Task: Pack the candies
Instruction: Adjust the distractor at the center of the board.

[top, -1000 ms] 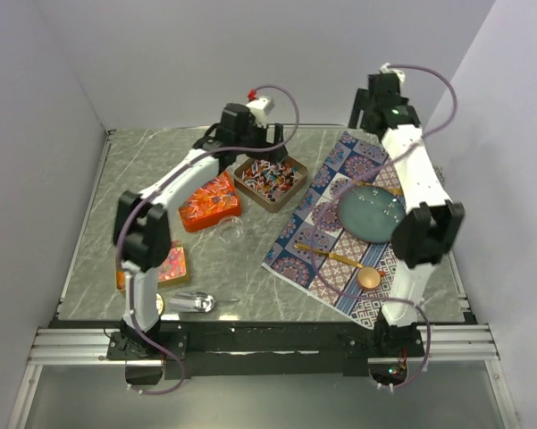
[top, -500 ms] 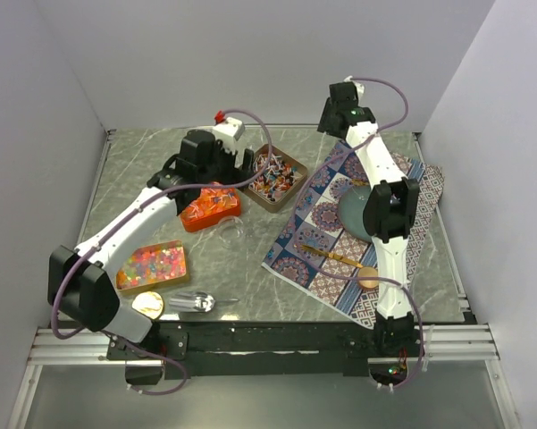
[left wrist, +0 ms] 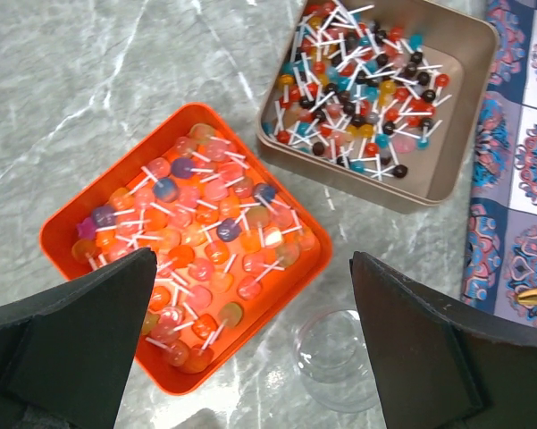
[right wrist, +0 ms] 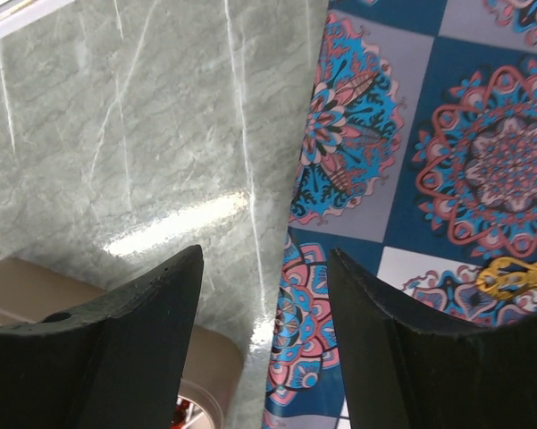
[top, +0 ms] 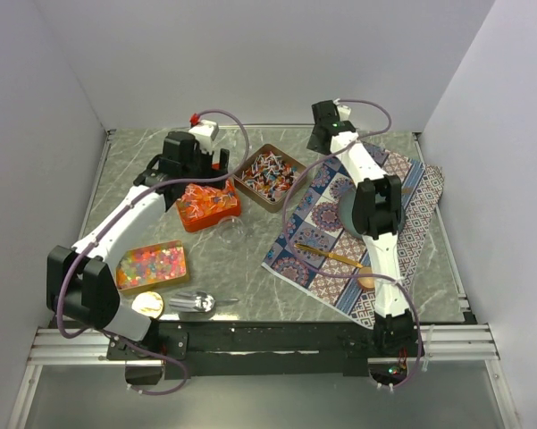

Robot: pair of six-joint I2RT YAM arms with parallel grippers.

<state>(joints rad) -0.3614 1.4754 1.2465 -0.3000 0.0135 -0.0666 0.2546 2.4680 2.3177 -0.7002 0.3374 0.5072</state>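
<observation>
Grey marble table (top: 250, 268), white walls (top: 250, 54); patterned cloth (top: 304, 259) on the right side. Left gripper (left wrist: 252, 268) spread above candies (left wrist: 197, 250); right gripper (right wrist: 264, 259) spread over cloth edge.

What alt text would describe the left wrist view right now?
The open left end effector hovers over an orange tray of lollipops, beside a tan tray of smaller lollipops and a clear cup on a marble table.

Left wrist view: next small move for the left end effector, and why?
Probably lower the left end effector straight down toward the candies in the orange tray: its jaws stand wide open and empty, hovering above that tray.
</observation>
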